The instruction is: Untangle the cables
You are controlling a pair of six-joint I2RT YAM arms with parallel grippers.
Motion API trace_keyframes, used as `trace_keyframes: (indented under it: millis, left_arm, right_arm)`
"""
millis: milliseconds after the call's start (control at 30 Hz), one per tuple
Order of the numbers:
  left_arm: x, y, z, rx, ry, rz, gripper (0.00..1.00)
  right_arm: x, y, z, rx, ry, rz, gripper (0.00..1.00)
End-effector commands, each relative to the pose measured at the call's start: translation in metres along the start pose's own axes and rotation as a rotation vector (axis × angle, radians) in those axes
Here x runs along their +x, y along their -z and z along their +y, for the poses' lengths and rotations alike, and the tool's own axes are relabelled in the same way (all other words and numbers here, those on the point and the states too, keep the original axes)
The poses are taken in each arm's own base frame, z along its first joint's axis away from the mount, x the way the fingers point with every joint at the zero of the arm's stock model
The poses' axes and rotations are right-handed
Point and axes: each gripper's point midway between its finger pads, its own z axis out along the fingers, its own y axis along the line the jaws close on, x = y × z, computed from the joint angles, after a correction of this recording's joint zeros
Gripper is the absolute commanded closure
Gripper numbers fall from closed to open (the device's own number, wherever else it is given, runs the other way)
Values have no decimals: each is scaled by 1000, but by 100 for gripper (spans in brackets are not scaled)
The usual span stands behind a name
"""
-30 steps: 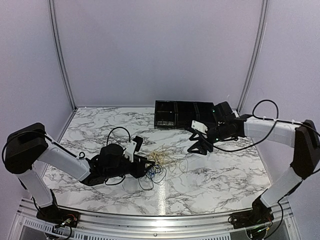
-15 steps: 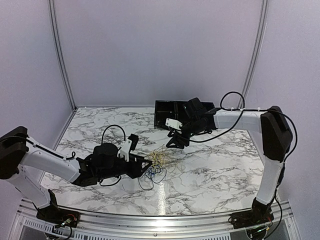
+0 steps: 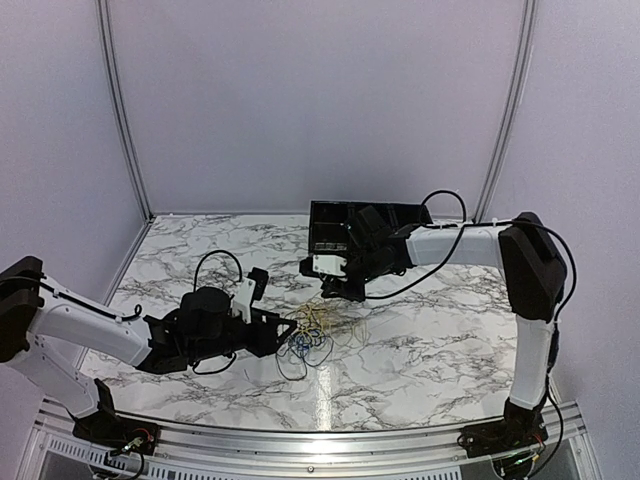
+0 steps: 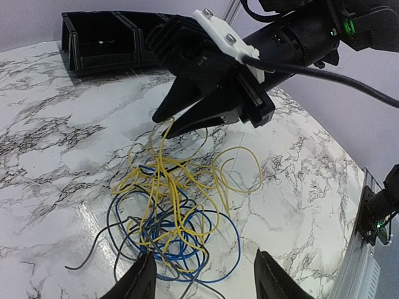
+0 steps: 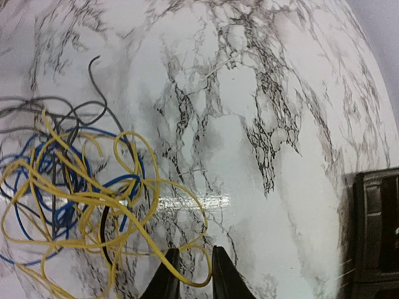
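3 cables (image 4: pixel 168 212), light, limp, snag-prone: likely best taken by the yellow loop (image 4: pixel 159 152) at 12 o'clock; left gripper (image 4: pixel 199 277) spread wide at 9 o'clock, right gripper (image 4: pixel 161 124) closure indeterminate.

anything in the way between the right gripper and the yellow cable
Nothing visible. The right gripper is open right at a yellow cable loop on the tangle's edge; the blue cable and black cable lie deeper in the pile, beyond it.
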Motion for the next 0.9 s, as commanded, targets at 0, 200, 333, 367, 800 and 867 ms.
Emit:
trace_keyframes:
  millis: [0,200,333,367,800,867]
  left_arm:
    - [-7,-7,6,-63,-22,-17,43]
    - [-22,-48,15,-177,-106,-52,41]
    - [-31,-75,24,-260,-102,-102,43]
    - [-35,-80,26,-271,-90,-119,43]
    - [22,-133,57,-323,14,-61,56]
    - [33,-136,61,-329,20,-42,56]
  right_arm:
    - [-26,8,-16,55,29,-46,90]
    - [-45,34,-8,52,-15,-103,100]
    - [-56,45,3,18,-28,-120,100]
    - [-57,48,5,13,-36,-122,100]
    - [-146,191,-3,111,-18,-347,100]
    - [-160,226,-14,174,-4,-391,100]
